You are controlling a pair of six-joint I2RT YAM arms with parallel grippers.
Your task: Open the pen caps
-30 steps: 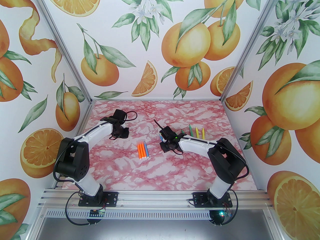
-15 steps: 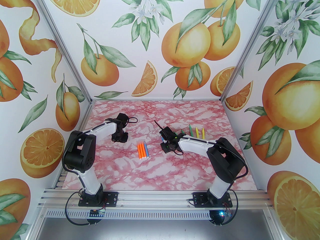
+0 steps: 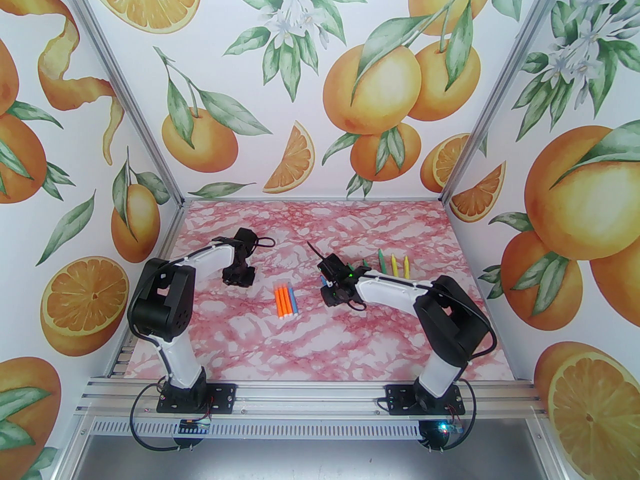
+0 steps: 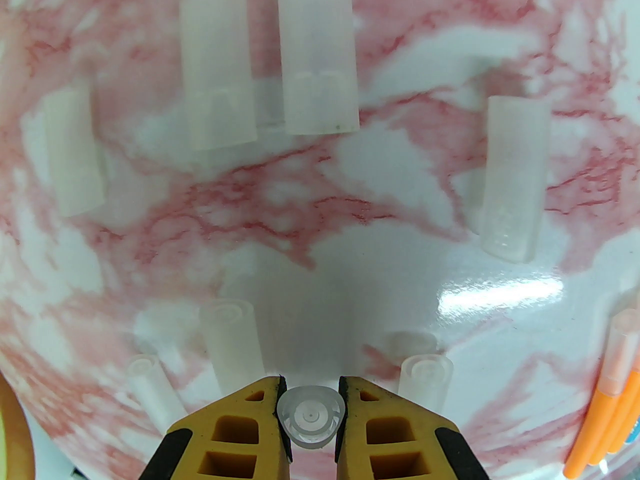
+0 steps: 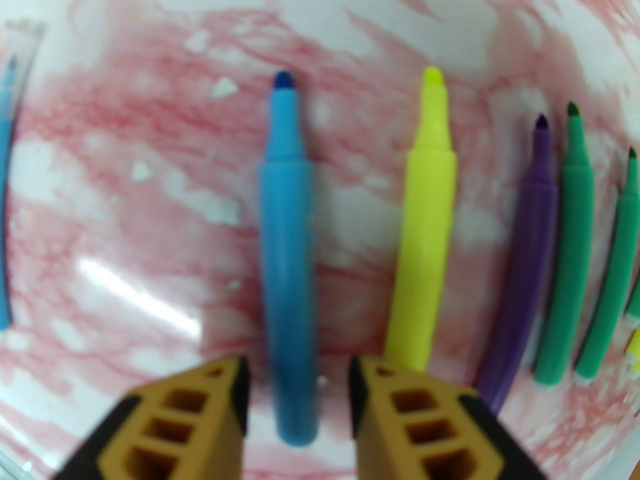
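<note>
At the bottom centre of the left wrist view, the left end effector [image 4: 309,403] pinches a clear pen cap [image 4: 311,418]. The cap is seen end-on, its long axis aimed at the lens. More loose pen caps [image 4: 317,53] lie on the marbled tabletop [image 4: 400,168]; those in the upper half run roughly top to bottom.

In the right wrist view the right end effector [image 5: 299,393] is spread. An uncapped blue pen [image 5: 287,248] lies between its fingers with a gap on both sides, tip toward the top edge. A yellow pen [image 5: 425,248], a purple pen [image 5: 532,268] and green pens [image 5: 570,268] lie to its right, tips also up.
</note>
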